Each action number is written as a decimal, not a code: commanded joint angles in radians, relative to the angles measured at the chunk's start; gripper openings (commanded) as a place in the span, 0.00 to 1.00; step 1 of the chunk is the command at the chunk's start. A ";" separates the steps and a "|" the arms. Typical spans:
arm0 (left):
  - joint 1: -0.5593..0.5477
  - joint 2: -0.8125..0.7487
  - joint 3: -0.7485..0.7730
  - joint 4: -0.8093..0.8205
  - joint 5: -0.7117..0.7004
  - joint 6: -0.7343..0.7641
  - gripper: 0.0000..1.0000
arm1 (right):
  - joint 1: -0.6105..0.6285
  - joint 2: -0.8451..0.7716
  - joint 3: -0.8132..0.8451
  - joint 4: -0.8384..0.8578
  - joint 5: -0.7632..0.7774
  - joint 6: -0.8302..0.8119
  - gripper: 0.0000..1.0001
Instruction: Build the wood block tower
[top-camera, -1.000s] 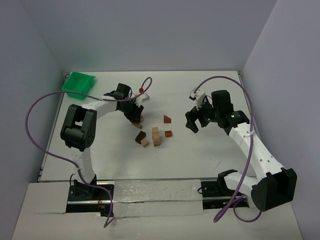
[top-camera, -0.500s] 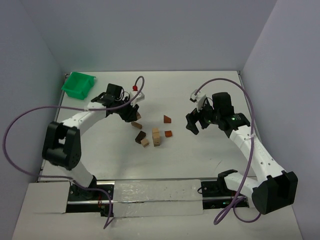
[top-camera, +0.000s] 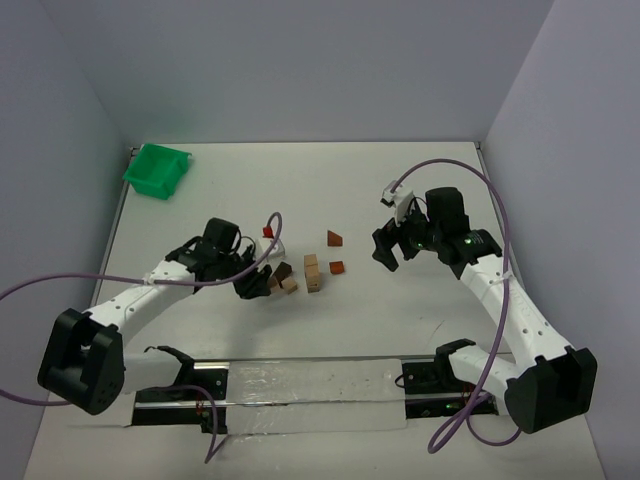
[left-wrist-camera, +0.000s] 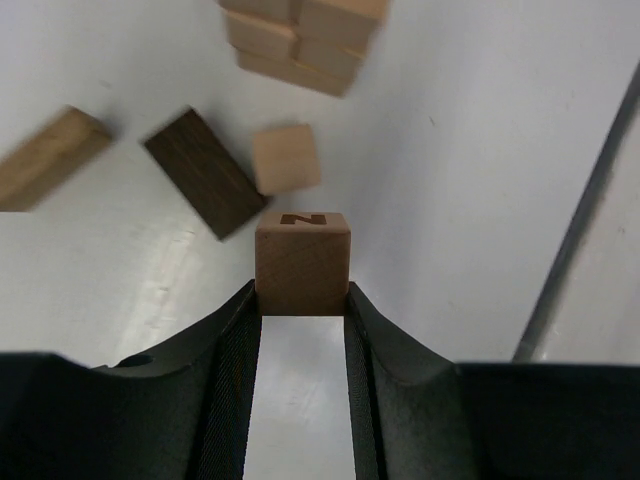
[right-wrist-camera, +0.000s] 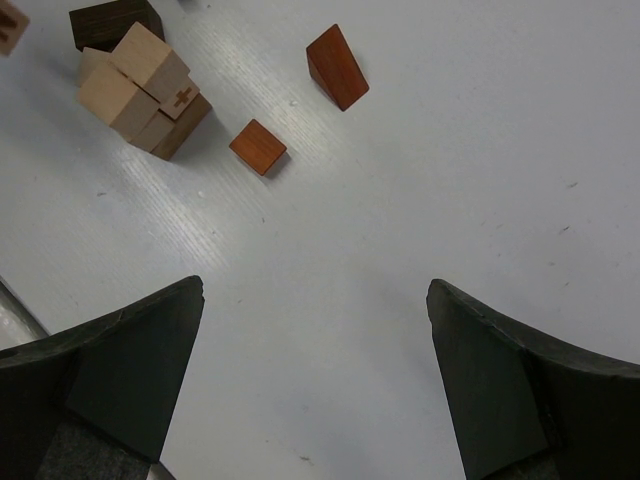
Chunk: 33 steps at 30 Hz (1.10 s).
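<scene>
My left gripper (left-wrist-camera: 301, 290) is shut on a brown cube (left-wrist-camera: 302, 265) marked N, held above the table. Beneath it lie a dark brown cuboid (left-wrist-camera: 207, 172), a small tan cube (left-wrist-camera: 286, 157) and a tan cuboid (left-wrist-camera: 50, 158). A low stack of tan blocks (top-camera: 312, 272) stands just right of my left gripper (top-camera: 255, 283). A reddish-brown cube (right-wrist-camera: 258, 147) and a reddish-brown wedge (right-wrist-camera: 336, 67) lie right of that stack (right-wrist-camera: 140, 90). My right gripper (right-wrist-camera: 315, 290) hangs wide open over bare table, right of the blocks, with nothing between its fingers.
A green bin (top-camera: 157, 170) sits at the back left corner. Grey walls close the table (top-camera: 400, 320) on three sides. Purple cables loop from both arms. A metal rail (top-camera: 300, 385) runs along the near edge.
My left arm has swung from the back of the table toward the near side, carrying the cube to just left of the block cluster. The right arm has hardly moved.
</scene>
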 joint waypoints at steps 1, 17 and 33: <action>-0.064 -0.047 -0.067 0.032 -0.012 0.018 0.00 | -0.006 -0.033 -0.006 0.027 0.006 0.000 1.00; -0.100 0.079 -0.055 0.088 -0.166 -0.072 0.02 | -0.006 -0.011 -0.005 0.031 0.012 -0.002 1.00; -0.126 0.211 -0.033 0.231 -0.173 -0.135 0.08 | -0.006 -0.009 -0.007 0.027 0.020 -0.013 1.00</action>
